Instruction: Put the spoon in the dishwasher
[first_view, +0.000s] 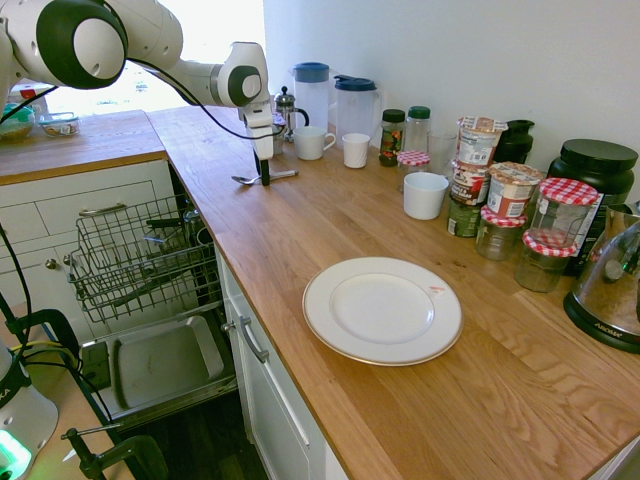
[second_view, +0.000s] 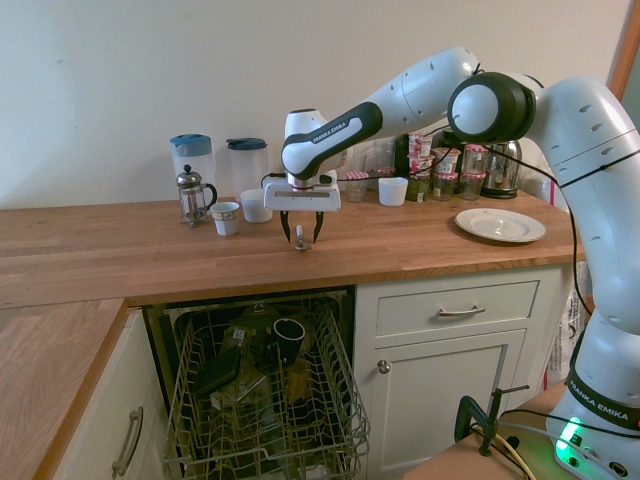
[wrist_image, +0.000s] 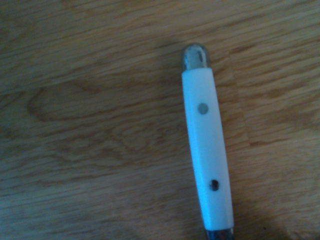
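Observation:
The spoon (first_view: 262, 178) lies flat on the wooden counter, its bowl toward the counter's edge. From the second exterior view the spoon (second_view: 300, 241) is a small shiny shape on the wood. Up close, the spoon's handle (wrist_image: 206, 150) is white with two rivets and a metal tip. My gripper (second_view: 301, 232) points straight down over the spoon, open, one finger on each side of it and the tips near the counter. In the first exterior view the gripper (first_view: 265, 176) hides the spoon's middle. Below the counter the dishwasher (second_view: 262, 395) stands open, with its wire rack (first_view: 140, 262) pulled out over the lowered door (first_view: 165, 362).
Behind the spoon stand a French press (second_view: 191, 196), two white mugs (second_view: 226, 217), and two blue-lidded jugs (first_view: 312, 92). A white plate (first_view: 382, 309) lies further along the counter, with jars (first_view: 512, 205) and a kettle (first_view: 615, 280) near the wall. The rack holds a dark cup (second_view: 288, 338).

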